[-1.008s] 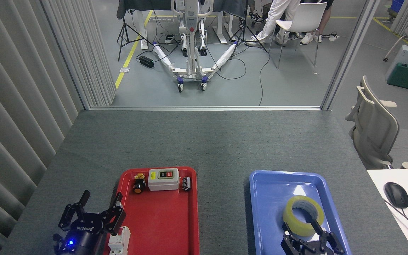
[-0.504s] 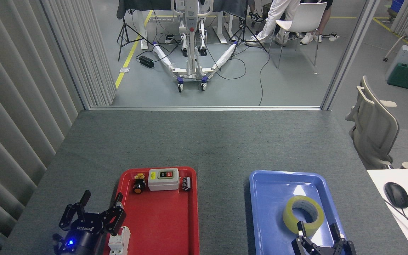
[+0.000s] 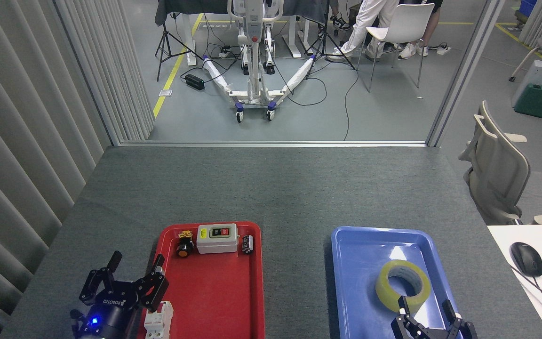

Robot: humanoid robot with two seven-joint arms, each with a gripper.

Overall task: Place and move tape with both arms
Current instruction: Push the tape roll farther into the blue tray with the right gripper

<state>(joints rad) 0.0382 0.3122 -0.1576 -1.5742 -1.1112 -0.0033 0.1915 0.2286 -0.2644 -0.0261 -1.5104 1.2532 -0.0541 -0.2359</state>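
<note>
The tape (image 3: 402,285), a translucent yellow roll with a whitish core, lies flat in the blue tray (image 3: 360,249) on the right. My right gripper (image 3: 425,307) is at the bottom edge just below the roll, open, its fingers clear of the tape with nothing between them. My left gripper (image 3: 135,264) stands open at the bottom left, over the left rim of the red tray (image 3: 224,292), holding nothing.
The red tray holds a grey switch box (image 3: 217,238), a black push button (image 3: 185,246), a small capacitor (image 3: 247,244) and a white breaker (image 3: 159,322). A white desk with a mouse (image 3: 526,258) adjoins on the right. A chair (image 3: 497,169) stands beyond it.
My right gripper stayed open and shifted slightly up and to the right. The roll stays in the blue tray. The left gripper barely moved.
</note>
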